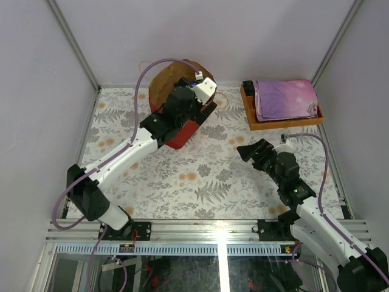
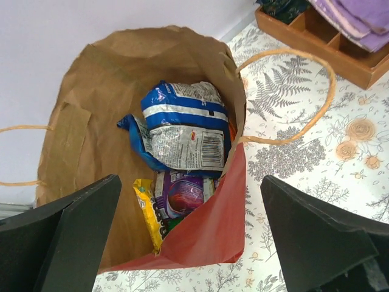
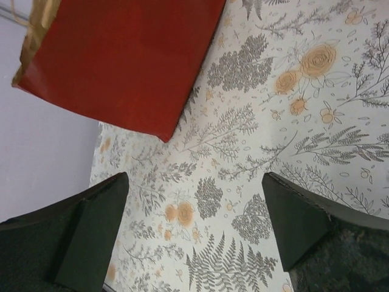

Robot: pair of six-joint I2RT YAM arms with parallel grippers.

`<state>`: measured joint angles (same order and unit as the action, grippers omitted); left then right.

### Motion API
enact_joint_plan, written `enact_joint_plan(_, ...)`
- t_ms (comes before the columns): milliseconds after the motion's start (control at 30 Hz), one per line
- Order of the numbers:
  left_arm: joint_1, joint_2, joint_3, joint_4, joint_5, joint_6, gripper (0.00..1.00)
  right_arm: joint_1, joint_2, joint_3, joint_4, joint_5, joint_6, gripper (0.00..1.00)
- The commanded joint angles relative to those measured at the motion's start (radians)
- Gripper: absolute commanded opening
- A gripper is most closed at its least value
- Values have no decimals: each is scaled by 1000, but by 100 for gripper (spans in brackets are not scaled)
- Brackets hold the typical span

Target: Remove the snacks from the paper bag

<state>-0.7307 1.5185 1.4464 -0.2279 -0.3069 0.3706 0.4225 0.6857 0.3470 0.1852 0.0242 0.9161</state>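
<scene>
Directly below the wide-open left pincer (image 2: 189, 182) — red paper bag (image 2: 209, 234), glossy blue, purple and yellow snack packets (image 2: 182, 128) inside. Right pincer (image 3: 194, 177) wide, over floral-print worktop (image 3: 292, 121); pale walls (image 2: 61, 24).

Left arm (image 1: 130, 149) over paper bag (image 1: 161, 86)

bright, even light in all views, with only faint shadows. the blue packet (image 2: 182, 125) shows mild glare.

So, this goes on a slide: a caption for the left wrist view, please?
Wide-open left jaws above the paper bag, blue, purple and yellow snacks inside.
</scene>
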Motion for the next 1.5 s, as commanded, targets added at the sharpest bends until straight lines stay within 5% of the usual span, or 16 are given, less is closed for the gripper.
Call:
enact_joint_plan(0,41,71,44,-91,102,-13,100,-4,-12,-12,-15,-63,-65,99)
enact_joint_plan(200,109,22,-42,89,121,-75,100,-2,59,55,17,-151,-127,99)
enact_joint_plan(400,214,-39,29,52,41,-183,100,33,245,342,-94,-24,-139,97)
enact_joint_plan(600,318,-28,51,86,-206,-292,100,113,445,688,-197,156,-213,92)
enact_joint_plan(767,379,10,58,86,-261,-366,100,115,717,1022,-422,244,-284,92)
enact_joint_plan(1133,537,50,89,62,-144,-482,100,95,970,1220,-462,317,-325,81)
enact_joint_plan(1267,562,77,111,60,-82,-507,100,67,974,1158,-418,287,-301,56)
enact_joint_plan(1400,579,90,113,57,-16,-530,100,6,953,1027,-333,194,-244,10)
enact_joint_plan(1467,581,80,101,51,3,-539,100,-27,921,942,-289,163,-215,0)
